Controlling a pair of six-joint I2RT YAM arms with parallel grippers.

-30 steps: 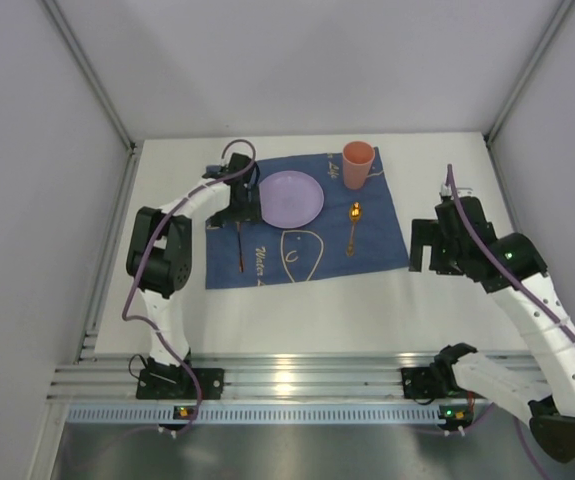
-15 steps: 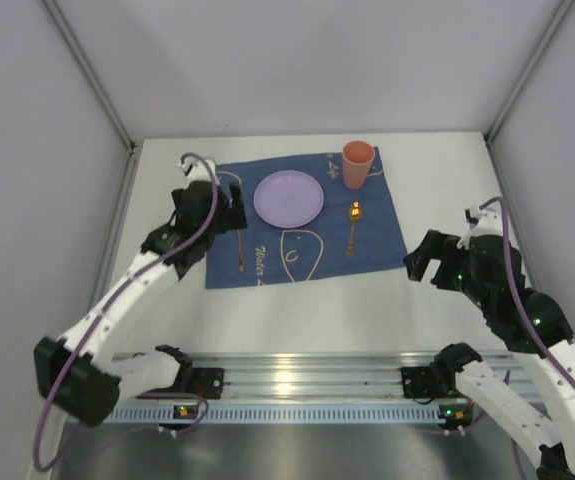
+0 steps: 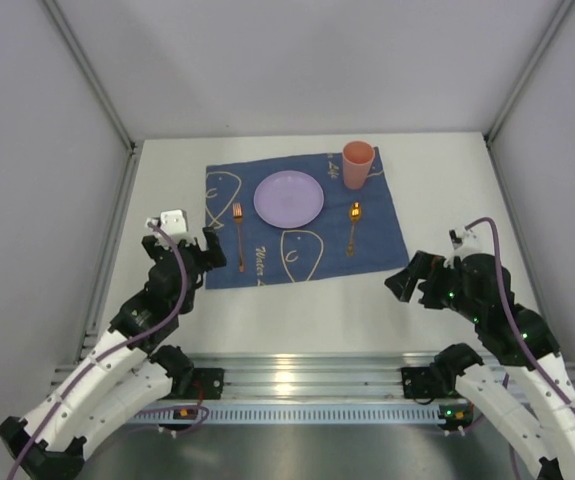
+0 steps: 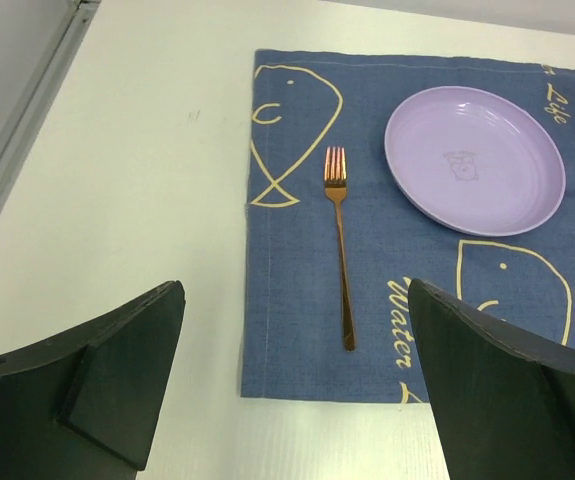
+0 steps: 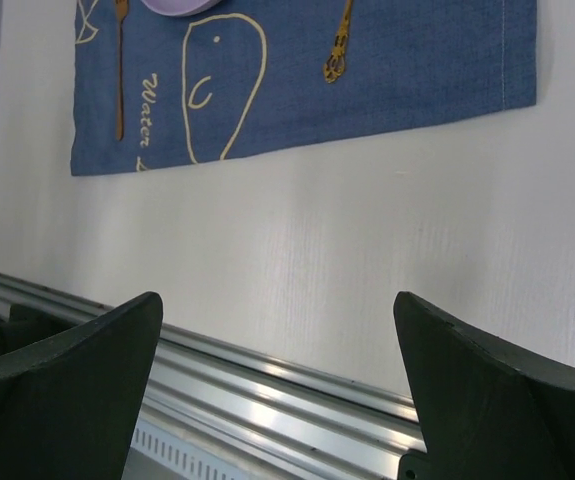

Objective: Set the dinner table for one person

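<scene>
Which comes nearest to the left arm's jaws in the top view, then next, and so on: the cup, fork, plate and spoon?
1. The fork, on the left part of the placemat, just beyond the jaws.
2. The plate, mid-placemat, toward the far edge.
3. The spoon, right of the plate.
4. The cup, at the placemat's far right corner.

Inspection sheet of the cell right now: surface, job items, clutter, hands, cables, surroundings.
Surface: white table, blue placemat lying flat on it.
Job's things: purple plate on the placemat, fork left of it, spoon right of it, orange cup at the mat's far right corner.
Clutter: nothing seen.
Hands: left hand and right hand open, empty.
Cables: left arm's cable, right arm's cable, both clear of the tableware.
Surroundings: grey walls, aluminium rail at near edge.
</scene>
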